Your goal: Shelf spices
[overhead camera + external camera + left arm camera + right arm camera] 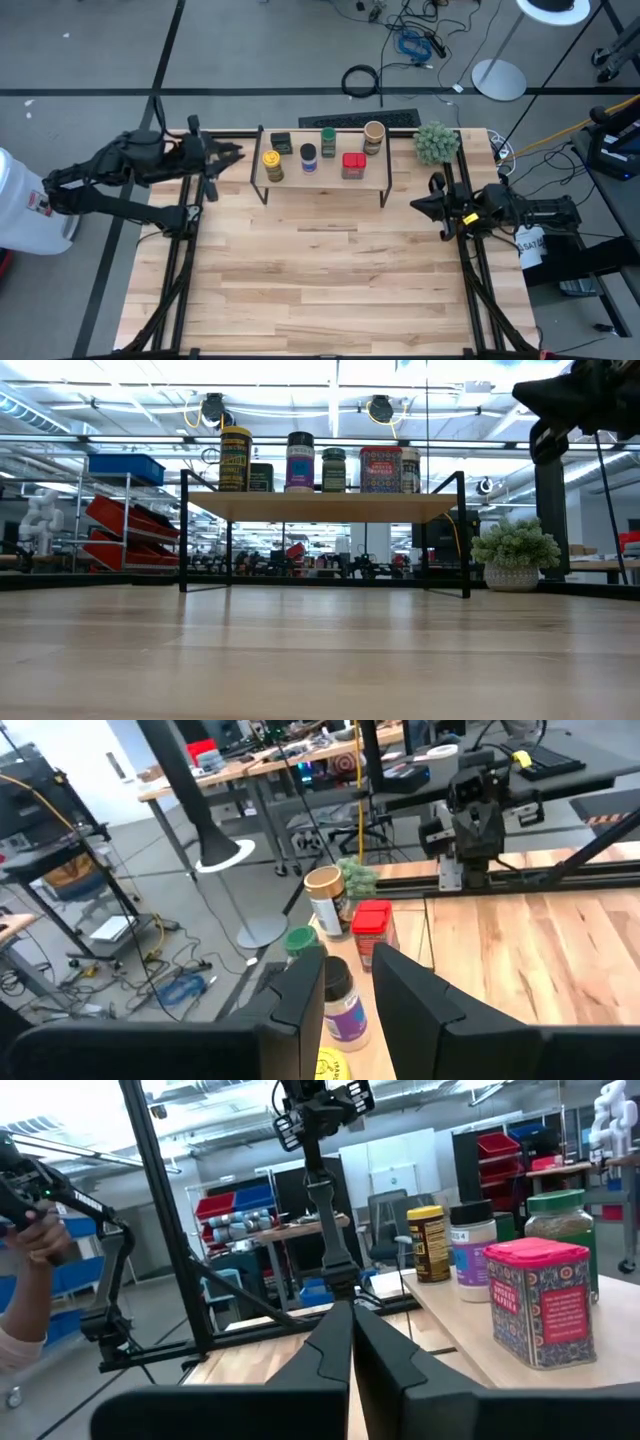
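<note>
Standing on the shelf [322,178] in the upper middle of the high view, all six spices fill our rack's top board: yellow-lidded jar [272,165], dark boxy tin [281,143], black-lidded jar [309,158], green-lidded jar [328,141], red square tin [352,165] and tan-lidded jar [373,136]. Our left hand [232,153] hovers just left of the shelf, fingers slightly apart, holding nothing. Our right hand [418,204] waits at the surface's [320,290] right side, fingers pressed together. A fuzzy plant [436,142] sits upper right.
</note>
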You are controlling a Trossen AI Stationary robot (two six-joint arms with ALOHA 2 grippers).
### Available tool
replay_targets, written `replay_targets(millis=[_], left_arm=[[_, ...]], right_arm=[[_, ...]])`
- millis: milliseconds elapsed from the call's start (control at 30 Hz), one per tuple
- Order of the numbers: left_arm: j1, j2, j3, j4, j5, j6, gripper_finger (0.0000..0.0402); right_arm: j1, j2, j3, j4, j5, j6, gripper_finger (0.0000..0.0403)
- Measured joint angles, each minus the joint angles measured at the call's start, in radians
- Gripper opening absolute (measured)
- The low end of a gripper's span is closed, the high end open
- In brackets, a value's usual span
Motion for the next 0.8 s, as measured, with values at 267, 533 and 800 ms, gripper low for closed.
replay_targets(millis=[267, 533, 800], left_arm=[[0.000, 0.047, 0.000, -0.062, 0.040, -0.034, 0.0148], [0.000, 0.088, -0.002, -0.071, -0.008, -0.041, 0.0285], [0.000, 0.092, -0.002, -0.061, -0.051, -0.032, 0.0297]], right_arm=[[0.000, 0.016, 0.000, -0.010, -0.025, 0.000, 0.0000], [0.000, 0.050, 0.166, -0.047, -0.015, -0.109, 0.0000], [-0.001, 0.300, 0.632, -0.413, 0.119, -0.244, 0.0000]])
